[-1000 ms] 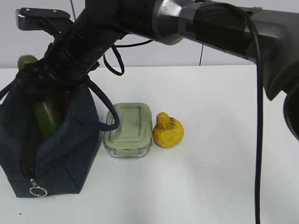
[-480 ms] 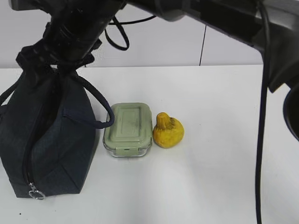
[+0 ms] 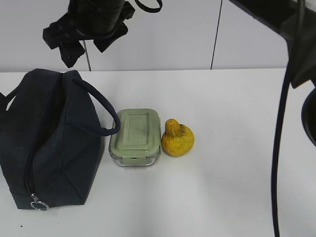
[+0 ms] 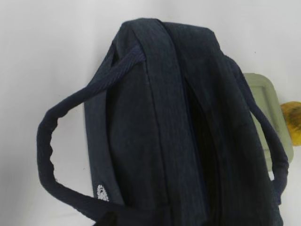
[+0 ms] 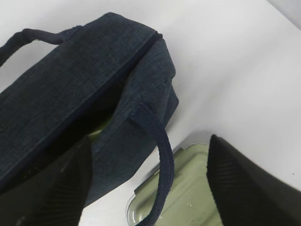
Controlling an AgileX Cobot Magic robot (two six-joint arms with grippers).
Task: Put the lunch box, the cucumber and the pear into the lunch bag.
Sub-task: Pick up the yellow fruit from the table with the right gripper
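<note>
The dark navy lunch bag [image 3: 49,143] stands at the left, its top zipper undone; it also shows in the left wrist view [image 4: 160,132] and the right wrist view [image 5: 80,80]. A sliver of the green cucumber [image 5: 97,133] shows inside its opening. The sage-lidded lunch box [image 3: 136,136] lies right of the bag, under one handle loop [image 5: 165,169]. The yellow pear [image 3: 177,139] sits beside the box. My right gripper [image 3: 88,49] hangs open and empty above the bag's far end; its fingers [image 5: 249,188] frame the handle and the box lid. My left gripper's jaws do not show clearly.
The white table [image 3: 227,187] stretches right of the pear and in front of the things. A black cable [image 3: 280,148] hangs down at the right edge. The bag's metal ring pull [image 3: 38,204] lies at its near end.
My right gripper was down in the bag with the cucumber. It has let go and risen clear above the bag. The bag's mouth has narrowed, and the cucumber no longer shows in the exterior view.
</note>
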